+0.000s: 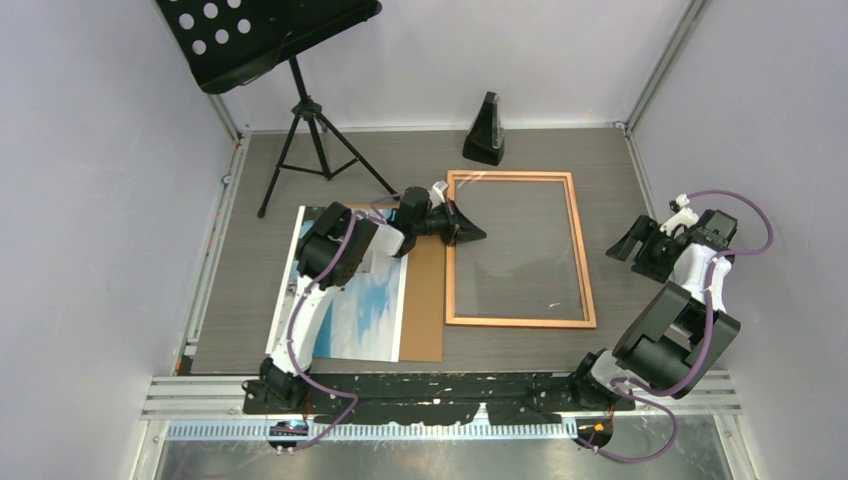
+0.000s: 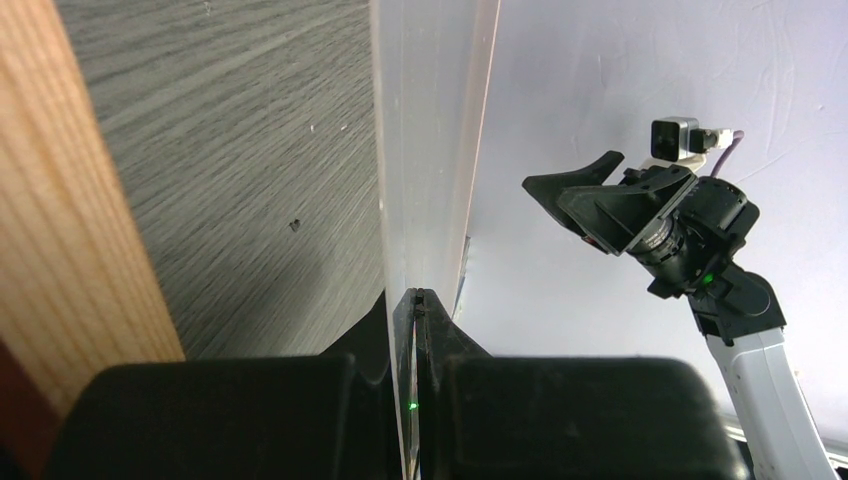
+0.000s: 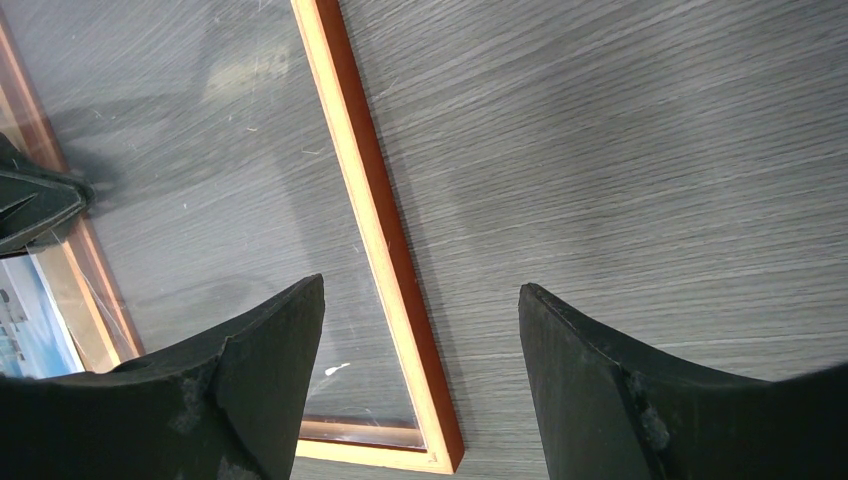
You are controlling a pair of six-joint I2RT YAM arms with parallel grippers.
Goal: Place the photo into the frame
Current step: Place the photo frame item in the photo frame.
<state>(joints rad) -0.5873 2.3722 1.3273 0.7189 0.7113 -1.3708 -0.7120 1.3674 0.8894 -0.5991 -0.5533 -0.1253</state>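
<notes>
The left arm (image 1: pixel 305 312) and right arm (image 1: pixel 700 270) have white links, black joints and purple cables (image 1: pixel 741 198). The fingers (image 3: pixel 250 380) are black wedges.

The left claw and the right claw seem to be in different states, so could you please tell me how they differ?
The left claw is shut; the right claw stands wide open. The left claw pinches the clear pane by its edge at the left rail of the frame; the right claw holds nothing and sits off beyond the right rail. Both are black and point toward the frame.
</notes>
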